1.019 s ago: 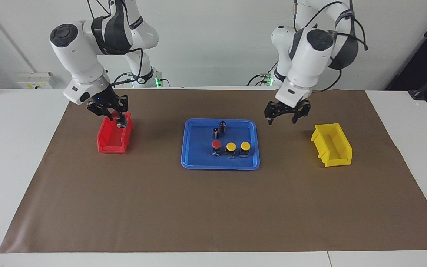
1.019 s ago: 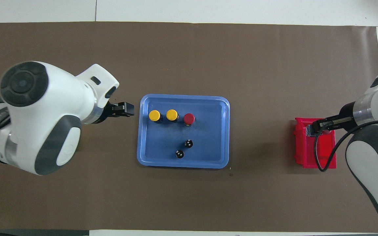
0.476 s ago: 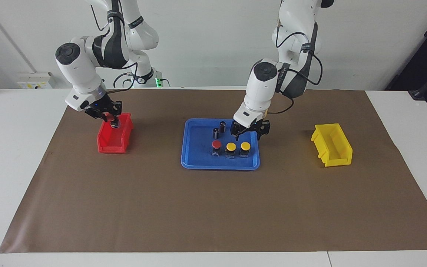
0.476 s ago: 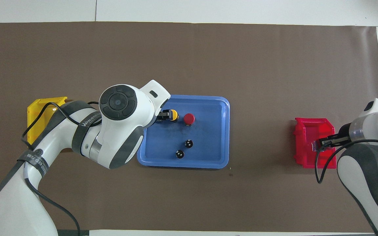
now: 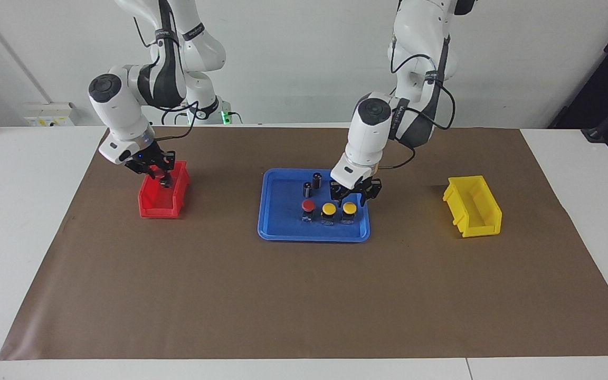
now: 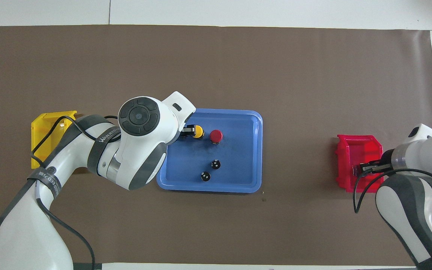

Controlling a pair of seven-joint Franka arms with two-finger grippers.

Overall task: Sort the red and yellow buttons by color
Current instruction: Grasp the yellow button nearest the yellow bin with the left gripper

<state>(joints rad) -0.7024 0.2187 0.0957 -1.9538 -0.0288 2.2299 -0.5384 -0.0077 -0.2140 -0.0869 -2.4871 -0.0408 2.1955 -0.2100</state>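
Note:
In the blue tray (image 5: 283, 232) a red button (image 5: 309, 206) and two yellow buttons (image 5: 329, 209) stand in a row. My left gripper (image 5: 350, 199) is down at the yellow button (image 5: 349, 207) nearest the left arm's end. In the overhead view the left arm hides that button; the other yellow button (image 6: 198, 131) and the red button (image 6: 216, 135) show. My right gripper (image 5: 164, 179) is shut on a second red button, low inside the red bin (image 5: 151, 208).
A yellow bin (image 5: 475, 221) stands on the brown mat toward the left arm's end. Two small dark cylinders (image 5: 307, 188) (image 5: 316, 179) stand in the tray, nearer to the robots than the buttons. The red bin (image 6: 345, 176) sits toward the right arm's end.
The left arm swung from beside the tray to over it and came down at the end yellow button. The right gripper sank lower into the red bin with its red button.

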